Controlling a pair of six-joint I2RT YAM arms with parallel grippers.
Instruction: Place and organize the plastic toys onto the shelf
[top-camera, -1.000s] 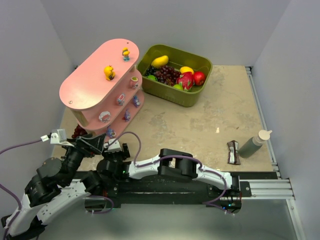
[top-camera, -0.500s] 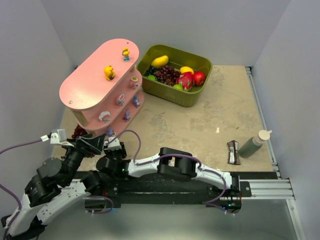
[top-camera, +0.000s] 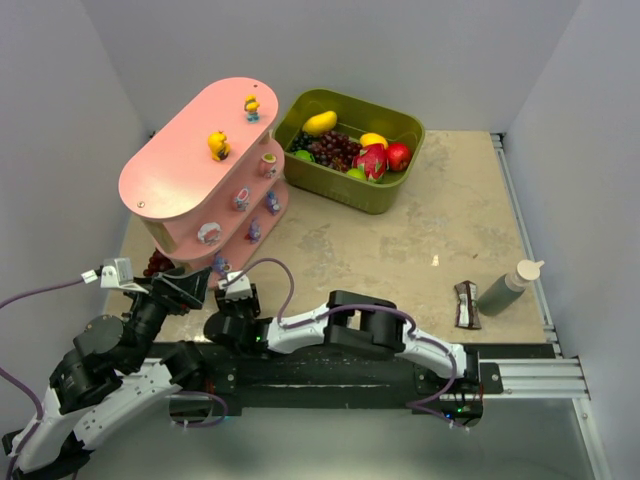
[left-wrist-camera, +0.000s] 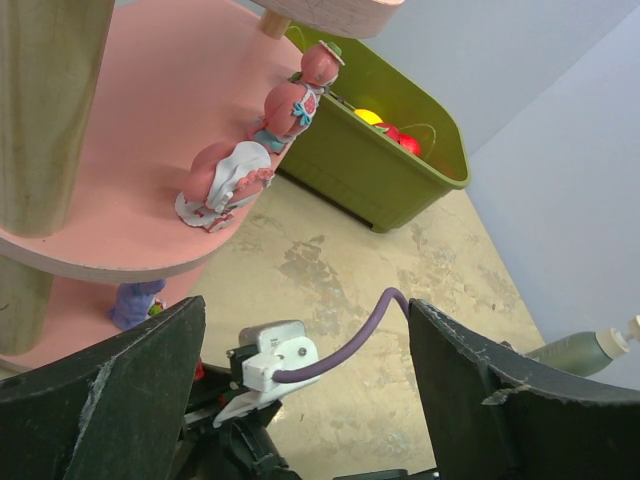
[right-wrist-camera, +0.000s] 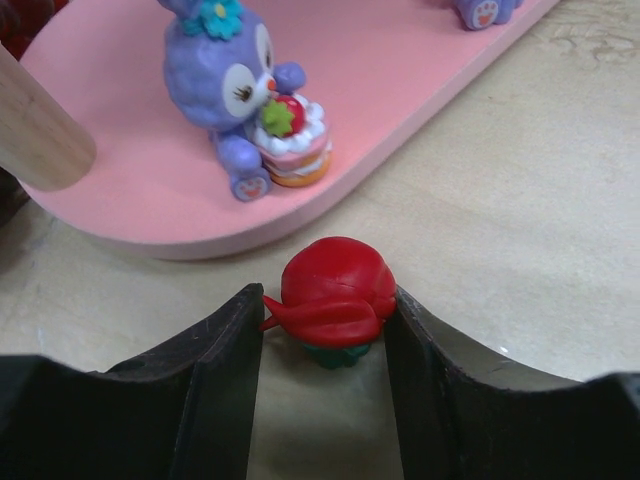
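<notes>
The pink three-tier shelf (top-camera: 190, 160) stands at the back left. Two yellow toys (top-camera: 218, 146) sit on its top board, and several pink and purple toys (top-camera: 241, 199) on the lower boards. My right gripper (right-wrist-camera: 325, 340) is shut on a small red toy with a green base (right-wrist-camera: 335, 295), held low over the table just in front of the shelf's bottom board (right-wrist-camera: 400, 90). A purple rabbit toy (right-wrist-camera: 235, 90) stands on that board. My left gripper (left-wrist-camera: 305, 400) is open and empty beside the shelf's near end, facing the middle board (left-wrist-camera: 120, 150) with three pink toys (left-wrist-camera: 225, 180).
An olive-green bin (top-camera: 350, 150) of fruits and a grape bunch stands right of the shelf. A green squeeze bottle (top-camera: 508, 287) and a small dark packet (top-camera: 467, 304) lie at the right. A wooden shelf post (right-wrist-camera: 35, 130) is at the left of the right wrist view.
My right gripper has closed on the red toy by the shelf's near end. The left arm has not moved.
</notes>
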